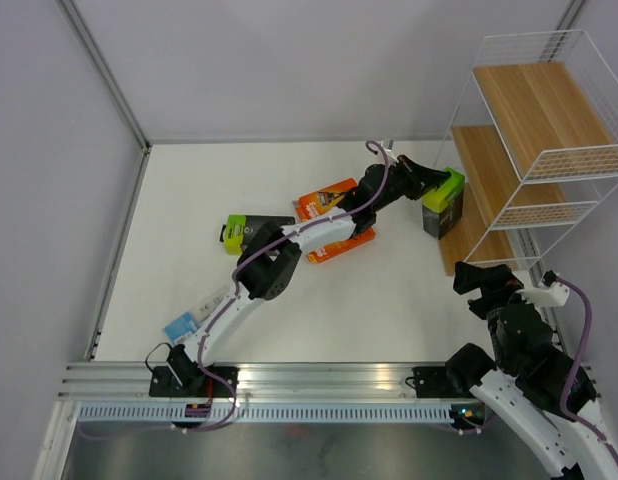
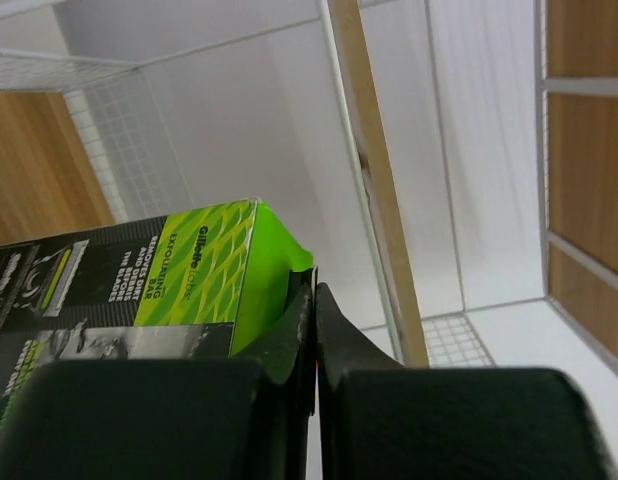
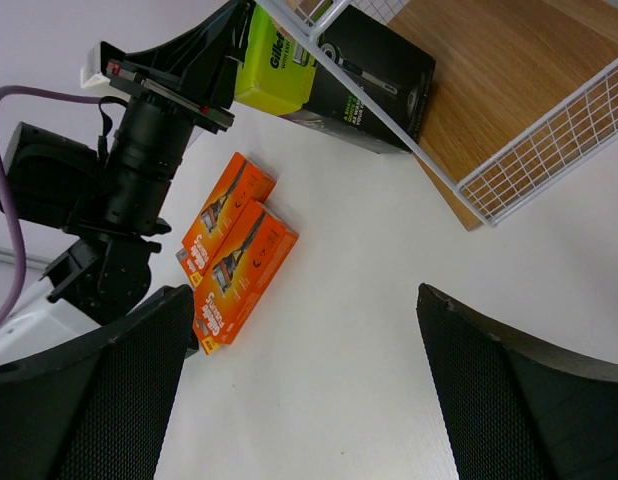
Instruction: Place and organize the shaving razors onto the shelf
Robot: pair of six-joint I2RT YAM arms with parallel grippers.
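My left gripper (image 1: 429,183) is shut and empty, against the lime-green end of a black and lime-green razor pack (image 1: 444,203). It touches the pack at the left end of the lowest tier of the shelf (image 1: 537,150). The left wrist view shows that pack (image 2: 204,270) beside my closed left fingers (image 2: 316,295), with a tier's wooden edge (image 2: 379,190) just beyond. Two orange packs (image 1: 332,222) lie mid-table under the left arm. Another black and green pack (image 1: 251,232) lies further left, and a blue-card blister (image 1: 184,325) is near the left base. My right gripper (image 1: 484,280) is open and empty.
In the right wrist view, the orange packs (image 3: 239,260) lie left of my open right gripper (image 3: 309,400), with bare white table beneath it. The shelf's white wire frame (image 3: 529,150) and lowest wooden tier (image 3: 489,70) stand above, with the black and lime-green pack (image 3: 339,70) at the tier's end.
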